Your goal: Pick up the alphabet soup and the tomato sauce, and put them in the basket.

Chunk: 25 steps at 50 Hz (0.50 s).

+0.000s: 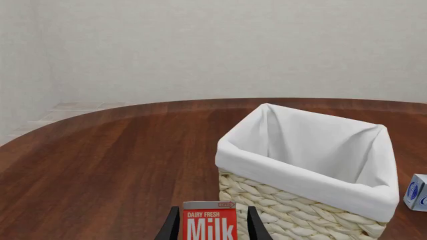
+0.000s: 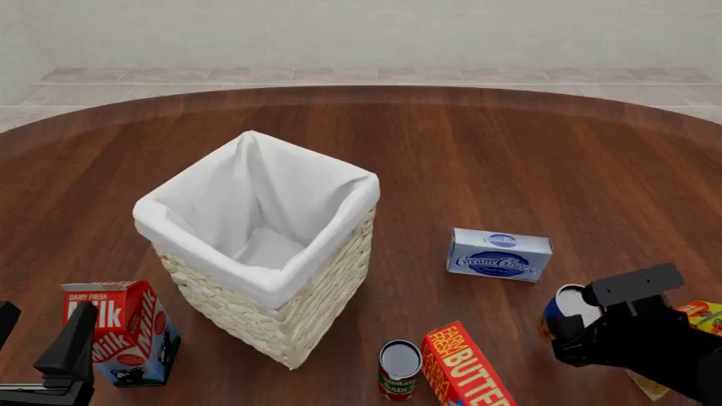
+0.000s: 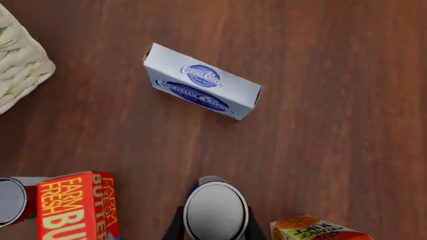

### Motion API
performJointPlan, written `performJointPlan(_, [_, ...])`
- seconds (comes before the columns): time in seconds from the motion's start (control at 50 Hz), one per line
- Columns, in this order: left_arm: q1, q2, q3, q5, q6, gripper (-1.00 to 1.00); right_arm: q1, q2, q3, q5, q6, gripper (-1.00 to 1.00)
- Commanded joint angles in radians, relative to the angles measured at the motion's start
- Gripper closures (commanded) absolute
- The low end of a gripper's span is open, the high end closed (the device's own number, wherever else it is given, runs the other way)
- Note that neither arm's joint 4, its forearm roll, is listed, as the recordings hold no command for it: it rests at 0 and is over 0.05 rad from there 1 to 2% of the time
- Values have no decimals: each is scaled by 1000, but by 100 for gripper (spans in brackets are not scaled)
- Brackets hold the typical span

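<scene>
right gripper [image 3: 215, 227] clenched round alphabet soup [image 3: 215, 210] near desk's front right corner; rigid, slick metal can, best held mid-wall. left gripper [image 1: 213, 225]: cannot tell.

- round dark wooden table [image 2: 508, 152], glossy, plank-grained
- pale tiled floor [image 2: 338, 76] beyond its far edge
- plain off-white wall [image 2: 373, 30] behind, evenly lit
</scene>
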Motion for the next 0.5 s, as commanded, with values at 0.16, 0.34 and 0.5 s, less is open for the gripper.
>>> performJointPlan(0.16, [0,0,0,0,0,-100,50,-69,-102,98,15,100])
performJointPlan(0.34, [0,0,0,0,0,-100,73,-86,-139,128,18,100])
performJointPlan(0.5, [0,0,0,0,0,-100,117,-82,-201,164,16,100])
